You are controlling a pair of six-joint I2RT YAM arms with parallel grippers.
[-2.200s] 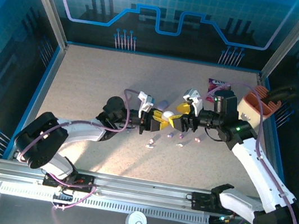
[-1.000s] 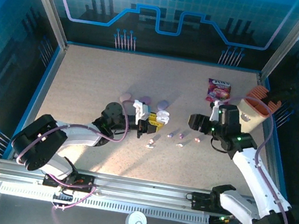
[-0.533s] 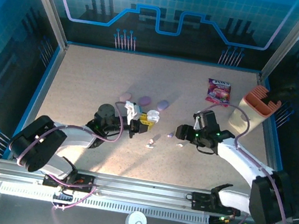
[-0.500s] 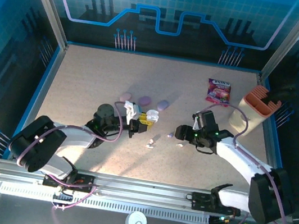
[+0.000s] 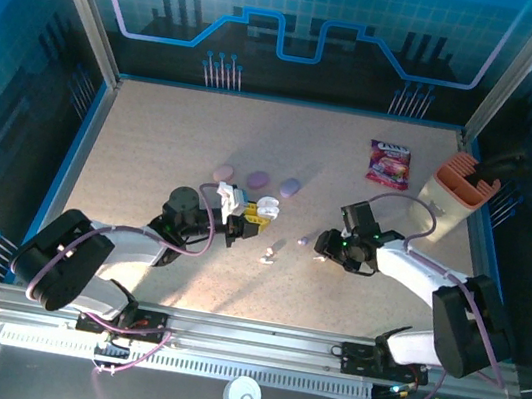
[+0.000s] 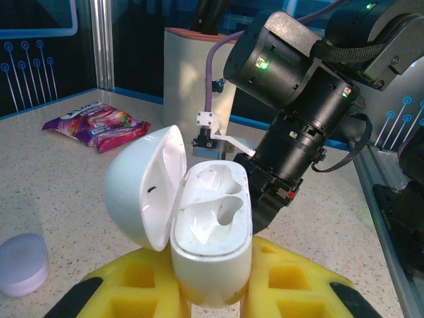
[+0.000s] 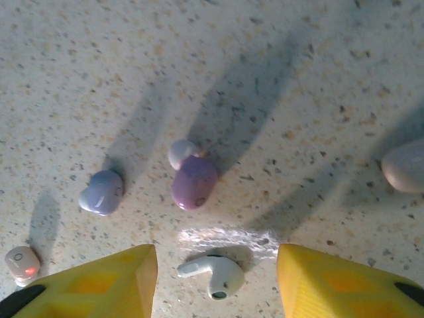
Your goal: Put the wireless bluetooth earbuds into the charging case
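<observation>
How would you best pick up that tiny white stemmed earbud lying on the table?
Pinch the white stemmed earbud across its rounded body, coming straight down: it lies flat on the speckled table, with the right tool straddling it.

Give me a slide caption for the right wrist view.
Right gripper open, yellow fingers straddling a white earbud on the table; a purple earbud and a lavender earbud lie beyond.

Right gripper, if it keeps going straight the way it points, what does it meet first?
Probably the white earbud, lying within the open right gripper; the purple earbud sits farther on.
</observation>
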